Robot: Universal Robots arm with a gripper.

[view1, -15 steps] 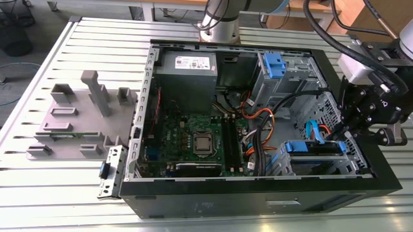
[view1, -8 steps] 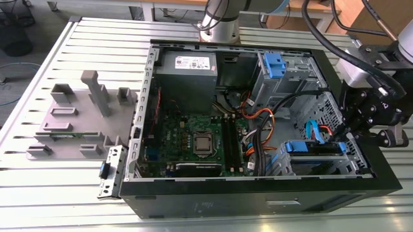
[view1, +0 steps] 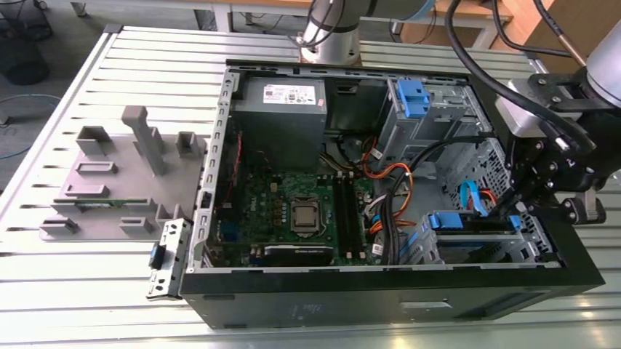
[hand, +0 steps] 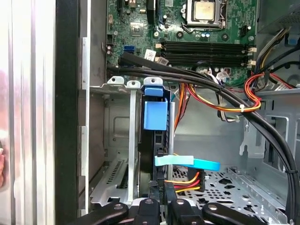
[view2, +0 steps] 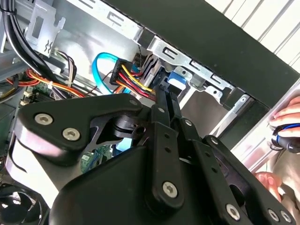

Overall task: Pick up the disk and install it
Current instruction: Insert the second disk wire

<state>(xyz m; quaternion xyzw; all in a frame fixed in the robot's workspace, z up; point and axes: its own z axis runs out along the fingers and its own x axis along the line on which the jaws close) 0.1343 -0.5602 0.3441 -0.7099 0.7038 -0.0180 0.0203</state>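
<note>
We see the hand [view1: 524, 211] lowered into the open computer case [view1: 388, 298] at the exterior view's right, at the lower drive bay [view1: 543, 243]. The disk [hand: 154, 115] stands on edge in that bay's slot, its blue carrier tab facing us in the first wrist view. The hand's fingers [view2: 164, 101] sit tight against the disk's end beside the power cables [hand: 185, 180]; we cannot tell whether they clench it. A person's hand [view2: 286, 126] rests outside the case.

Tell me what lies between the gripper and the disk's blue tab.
In the first wrist view, a light-blue cable crosses between the gripper and the disk, with red and yellow wires beside it.
</note>
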